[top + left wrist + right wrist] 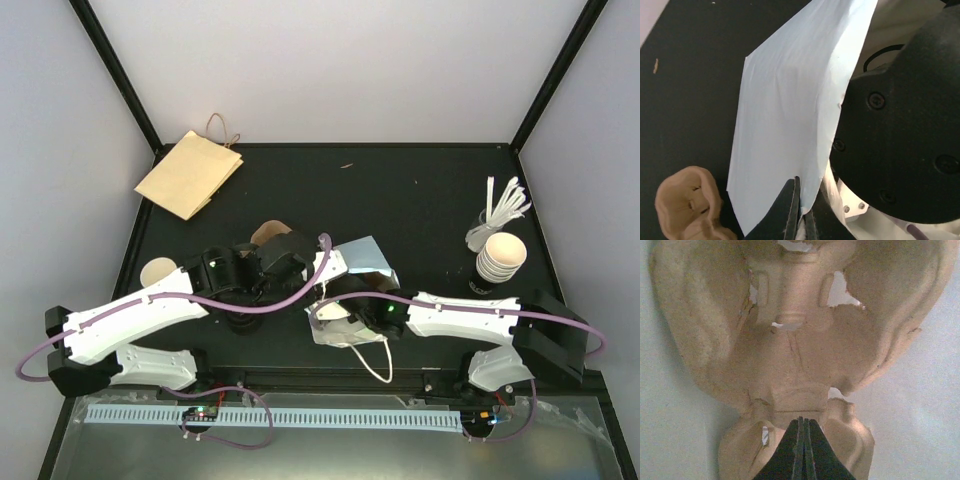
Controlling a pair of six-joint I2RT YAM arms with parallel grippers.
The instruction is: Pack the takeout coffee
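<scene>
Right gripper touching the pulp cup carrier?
Touching. Right wrist view: the shut right gripper pinches the near rim of the pulp cup carrier.

arms (130, 320): white, black joints | cables (255, 310): purple | left hand (802, 200), right hand (801, 422): black

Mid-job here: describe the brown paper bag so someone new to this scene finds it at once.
Start at the far left corner of the black table. The brown paper bag lies flat there, one corner past the table edge, a cord handle at its far end. Unlike the white bag between the two arms, it is tan and lies alone.
</scene>
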